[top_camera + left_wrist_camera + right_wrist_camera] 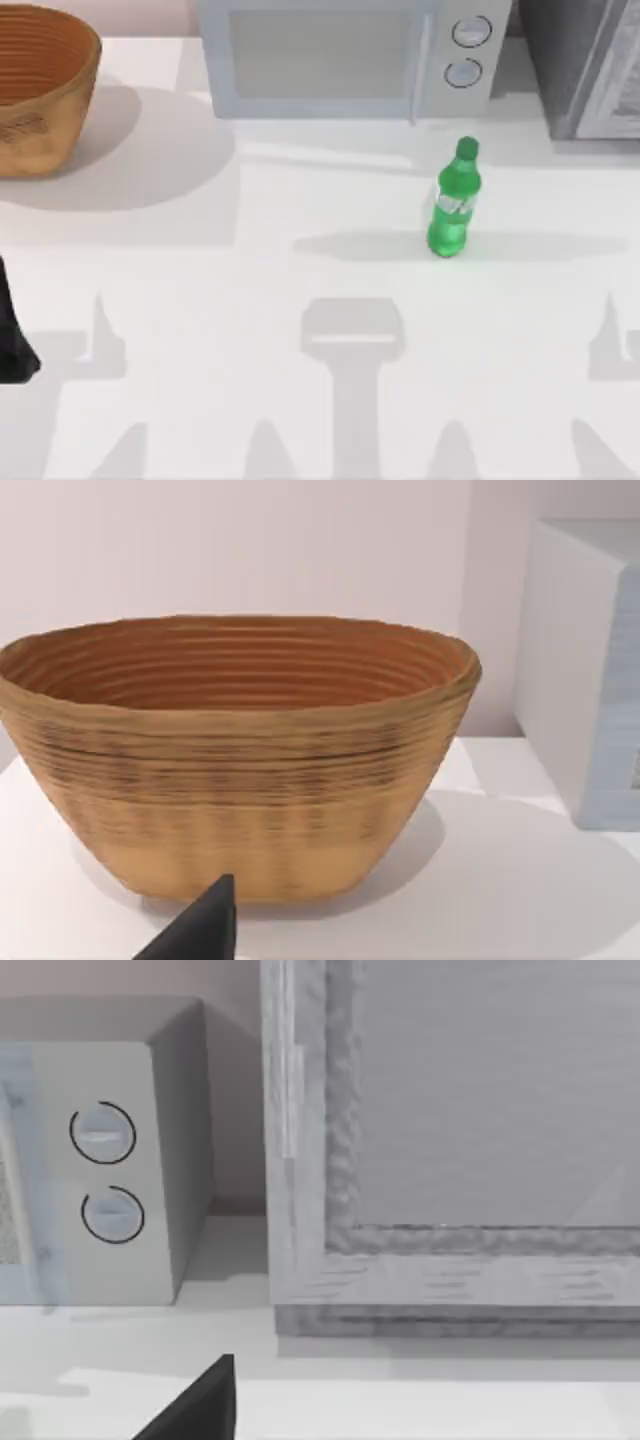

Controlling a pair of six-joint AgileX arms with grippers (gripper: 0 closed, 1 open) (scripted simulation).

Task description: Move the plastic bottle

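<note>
The plastic bottle [455, 205] is small, bright green and translucent, with a green cap and a white-and-green label. It stands upright on the white table right of centre, just in front of the microwave's control panel. Nothing touches it. My left arm [12, 335] sits parked at the table's left edge, far from the bottle. In the left wrist view a dark part of my left gripper [200, 932] points at the basket. A dark part of my right gripper [200, 1405] in the right wrist view faces the grey cabinet.
A white microwave [340, 55] with two round knobs [470, 32] spans the back centre. A woven brown basket [40, 85] stands at the back left. At the back right is a grey cabinet [585, 65]. Bare table [250, 300] stretches in front of the bottle.
</note>
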